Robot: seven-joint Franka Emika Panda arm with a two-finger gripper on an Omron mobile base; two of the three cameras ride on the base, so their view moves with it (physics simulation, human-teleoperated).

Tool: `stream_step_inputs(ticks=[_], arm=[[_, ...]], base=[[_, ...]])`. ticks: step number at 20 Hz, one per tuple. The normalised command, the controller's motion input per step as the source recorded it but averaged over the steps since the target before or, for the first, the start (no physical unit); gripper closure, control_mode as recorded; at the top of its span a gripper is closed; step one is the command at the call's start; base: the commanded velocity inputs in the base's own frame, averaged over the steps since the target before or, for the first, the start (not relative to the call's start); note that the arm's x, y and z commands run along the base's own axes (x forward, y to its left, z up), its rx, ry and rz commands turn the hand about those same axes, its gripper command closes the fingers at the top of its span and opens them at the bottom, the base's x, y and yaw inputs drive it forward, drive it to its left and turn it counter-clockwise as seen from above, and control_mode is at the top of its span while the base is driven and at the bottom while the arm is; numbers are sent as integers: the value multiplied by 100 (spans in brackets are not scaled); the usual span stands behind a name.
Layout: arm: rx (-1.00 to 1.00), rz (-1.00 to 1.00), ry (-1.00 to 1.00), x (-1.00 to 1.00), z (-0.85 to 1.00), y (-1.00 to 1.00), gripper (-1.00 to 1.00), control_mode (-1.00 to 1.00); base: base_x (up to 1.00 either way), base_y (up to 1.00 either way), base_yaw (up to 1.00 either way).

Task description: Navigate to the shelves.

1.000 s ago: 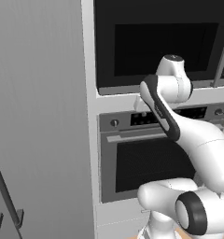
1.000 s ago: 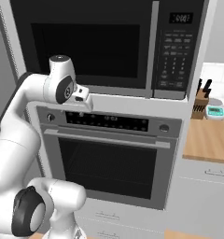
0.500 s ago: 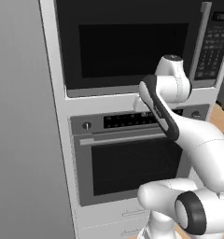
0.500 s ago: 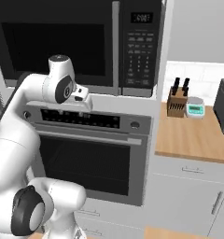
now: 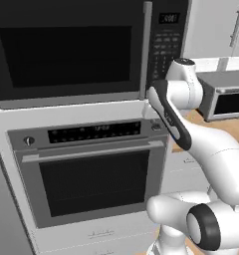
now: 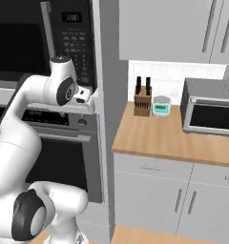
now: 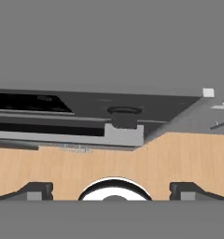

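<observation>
Parked in front of wall oven [image 5: 91,174] w/ microwave [image 5: 76,50] above. To the right: wood counter [image 6: 169,138] w/ knife block [image 6: 142,97], small kitchen scale & toaster oven [image 6: 212,114]; grey upper cabinets [image 6: 173,28] over it. No shelves spotted so far, so can't tell where. Task prob. early or mid, more driving left. Gripper [image 7: 112,189] empty, fingertips [image 7: 37,190] wide apart, arm tucked up near oven.

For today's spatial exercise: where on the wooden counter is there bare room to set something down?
The counter's front strip is bare, from the oven column rightwards. The back is crowded: knife block, small teal-faced kitchen scale and toaster oven line the wall.
</observation>
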Motion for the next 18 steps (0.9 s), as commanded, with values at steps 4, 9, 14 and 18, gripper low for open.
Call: stream_step_inputs(ticks=[4, 9, 14, 18], arm=[[0, 0, 0, 0, 0, 0, -100, 100], [0, 0, 0, 0, 0, 0, -100, 100], [0, 0, 0, 0, 0, 0, -100, 100], [0, 0, 0, 0, 0, 0, -100, 100]], base=[[0, -93, 0], [0, -100, 0], [0, -100, 0], [0, -100, 0]])
